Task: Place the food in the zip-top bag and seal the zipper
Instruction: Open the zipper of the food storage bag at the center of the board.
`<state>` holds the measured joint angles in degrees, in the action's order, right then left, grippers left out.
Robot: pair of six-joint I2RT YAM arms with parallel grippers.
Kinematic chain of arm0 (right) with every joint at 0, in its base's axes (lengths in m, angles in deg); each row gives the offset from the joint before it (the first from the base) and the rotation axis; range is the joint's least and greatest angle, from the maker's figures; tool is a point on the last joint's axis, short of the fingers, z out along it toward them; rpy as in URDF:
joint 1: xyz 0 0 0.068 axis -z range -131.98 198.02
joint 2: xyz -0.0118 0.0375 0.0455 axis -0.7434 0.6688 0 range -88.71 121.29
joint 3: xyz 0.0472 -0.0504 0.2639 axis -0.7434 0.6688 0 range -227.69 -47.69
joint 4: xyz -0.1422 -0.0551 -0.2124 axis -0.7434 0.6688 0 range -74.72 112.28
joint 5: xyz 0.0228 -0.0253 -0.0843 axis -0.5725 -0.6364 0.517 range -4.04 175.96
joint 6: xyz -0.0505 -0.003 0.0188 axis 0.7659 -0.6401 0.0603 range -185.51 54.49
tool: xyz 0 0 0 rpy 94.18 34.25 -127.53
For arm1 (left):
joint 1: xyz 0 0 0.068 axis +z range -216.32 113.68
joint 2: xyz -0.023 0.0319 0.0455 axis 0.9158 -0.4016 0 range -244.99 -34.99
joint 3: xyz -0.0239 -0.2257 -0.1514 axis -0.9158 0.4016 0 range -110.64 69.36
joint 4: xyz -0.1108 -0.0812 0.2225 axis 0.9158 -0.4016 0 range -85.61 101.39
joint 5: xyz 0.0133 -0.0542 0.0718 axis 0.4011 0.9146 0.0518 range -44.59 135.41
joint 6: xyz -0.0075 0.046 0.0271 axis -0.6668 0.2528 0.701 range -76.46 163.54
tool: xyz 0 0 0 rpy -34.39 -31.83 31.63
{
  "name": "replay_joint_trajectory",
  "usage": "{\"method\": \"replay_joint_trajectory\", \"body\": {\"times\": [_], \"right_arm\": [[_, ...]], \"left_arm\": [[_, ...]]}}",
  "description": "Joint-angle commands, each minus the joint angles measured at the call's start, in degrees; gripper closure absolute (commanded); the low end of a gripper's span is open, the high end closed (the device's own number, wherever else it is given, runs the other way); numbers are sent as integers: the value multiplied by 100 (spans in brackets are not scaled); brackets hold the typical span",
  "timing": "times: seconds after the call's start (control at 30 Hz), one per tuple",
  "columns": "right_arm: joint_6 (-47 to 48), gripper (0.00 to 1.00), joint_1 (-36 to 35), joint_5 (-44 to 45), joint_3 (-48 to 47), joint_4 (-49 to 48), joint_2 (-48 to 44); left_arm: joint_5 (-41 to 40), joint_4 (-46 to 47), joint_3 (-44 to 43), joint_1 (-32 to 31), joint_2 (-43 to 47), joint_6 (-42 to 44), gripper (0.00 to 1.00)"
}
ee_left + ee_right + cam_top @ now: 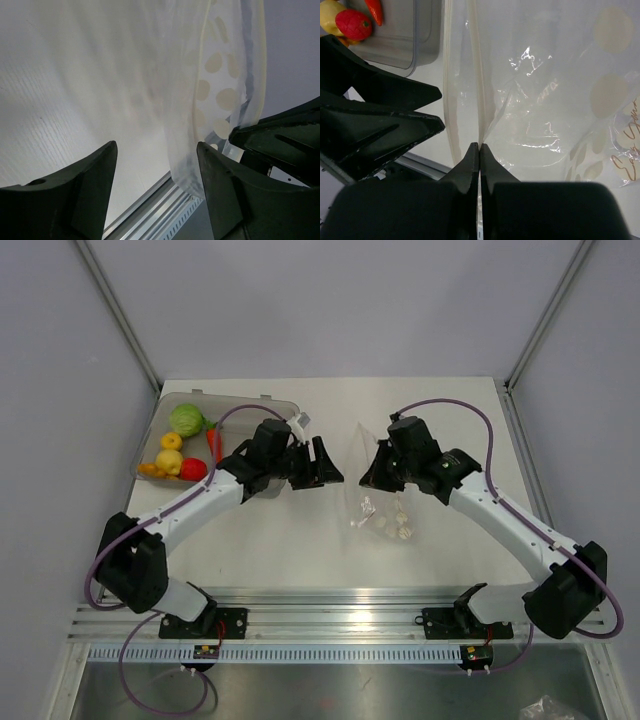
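Right fingers (pixel 468 167) are closed on the zipper (pixel 476 75) of the bag (pixel 385 520) on the desk (pixel 300 540). Left fingers (pixel 92 182) are spread, the bag's edge between them. Left should pinch one layer only, opening the mouth; food (pixel 170 460) waits in the bin (pixel 427 35).

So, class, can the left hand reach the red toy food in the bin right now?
Probably yes. The left hand is open and grips nothing, the grey bin is open-topped, and the red toy food lies uncovered beside that arm. It must first swing away from the zip-top bag.
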<state>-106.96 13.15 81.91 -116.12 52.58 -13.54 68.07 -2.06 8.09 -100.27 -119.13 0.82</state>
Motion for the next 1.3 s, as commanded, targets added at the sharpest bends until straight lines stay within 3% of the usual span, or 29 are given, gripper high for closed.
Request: {"method": "replay_joint_trajectory", "body": {"times": [0.0,0.03,0.2,0.3,0.43,0.47,0.57,0.6,0.67,0.9,1.07,1.23,1.27], "right_arm": [[-74,100,-90,45,39,-258,102],[-82,100,-107,54,66,-293,111],[-109,100,-169,89,75,-276,173],[-144,100,-213,63,48,-311,120],[-179,100,-230,-34,4,-381,-3],[-170,100,-230,-78,-4,-399,-20],[-161,100,-230,-78,-101,-346,6],[-179,100,-230,-52,-118,-355,-3],[-327,100,-230,88,-49,-433,-73],[-565,100,-265,282,-92,-969,295],[-1005,100,-371,370,-241,-1629,769],[-1101,100,-573,678,-1058,-1489,1542],[-1128,100,-573,678,-1137,-1454,1631]], "left_arm": [[-217,80,10,-32,407,-158,30],[-235,36,80,-32,485,-201,23],[-95,501,467,-32,697,-421,16],[-86,414,345,-50,469,-395,17],[-322,229,125,-129,100,-229,27],[-593,212,72,-242,-49,-167,32],[-667,-8,-191,-322,-295,-35,63],[-640,-52,-235,-322,-383,0,85],[-805,-411,-420,-235,-393,280,100],[-1009,-2703,-1368,802,-542,2249,100],[-1192,-3032,-1615,1119,-937,2637,98],[-1544,-3111,-1888,1172,-1078,2664,72],[-1562,-3128,-1949,1189,-1044,2664,51]]}}
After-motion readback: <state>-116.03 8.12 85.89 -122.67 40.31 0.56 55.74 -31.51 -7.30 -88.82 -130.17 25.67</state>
